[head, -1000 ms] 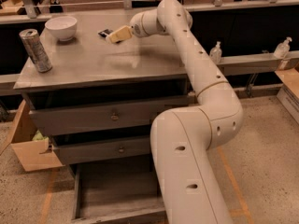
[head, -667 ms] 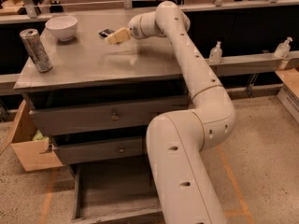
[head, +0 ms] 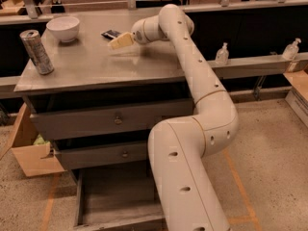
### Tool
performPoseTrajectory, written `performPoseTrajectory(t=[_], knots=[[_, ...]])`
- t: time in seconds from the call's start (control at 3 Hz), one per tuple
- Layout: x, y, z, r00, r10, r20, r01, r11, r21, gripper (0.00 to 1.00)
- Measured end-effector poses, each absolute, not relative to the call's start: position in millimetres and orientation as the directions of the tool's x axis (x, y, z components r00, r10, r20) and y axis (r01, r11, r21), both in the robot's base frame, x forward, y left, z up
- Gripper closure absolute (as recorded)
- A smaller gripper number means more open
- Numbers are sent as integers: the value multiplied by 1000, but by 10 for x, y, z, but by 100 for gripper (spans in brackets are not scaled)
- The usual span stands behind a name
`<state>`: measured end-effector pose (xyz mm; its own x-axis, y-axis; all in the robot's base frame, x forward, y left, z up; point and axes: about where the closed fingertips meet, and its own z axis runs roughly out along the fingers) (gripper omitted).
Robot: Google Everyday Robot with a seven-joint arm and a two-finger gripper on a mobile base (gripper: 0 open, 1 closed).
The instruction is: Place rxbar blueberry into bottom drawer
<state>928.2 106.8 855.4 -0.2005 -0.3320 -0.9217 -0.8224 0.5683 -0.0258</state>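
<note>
My gripper point(head: 119, 41) hovers just beside the snack bar point(head: 111, 33); how open, I cannot tell. Bowl point(head: 63, 28) and can point(head: 37, 52) stand left; the bottom drawer point(head: 113, 201) gapes below.

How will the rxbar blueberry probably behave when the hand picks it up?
The rxbar blueberry lies flat on the cabinet top, so it probably will not roll, but its low edge may be hard to catch. It is much smaller than the bowl, so it is likely light. The hand is just beside it.
</note>
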Motion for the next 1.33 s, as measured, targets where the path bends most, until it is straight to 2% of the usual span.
performPoseTrajectory(t=[0.33, 1.0, 1.33], knots=[[9257, 1068, 8538, -222, -335, -916, -822, 570, -9, 0], [9355, 1167, 8614, -216, -252, -943, -808, 588, 28, 0], [9328, 1276, 8587, -234, -273, -933, -810, 585, 32, 0]])
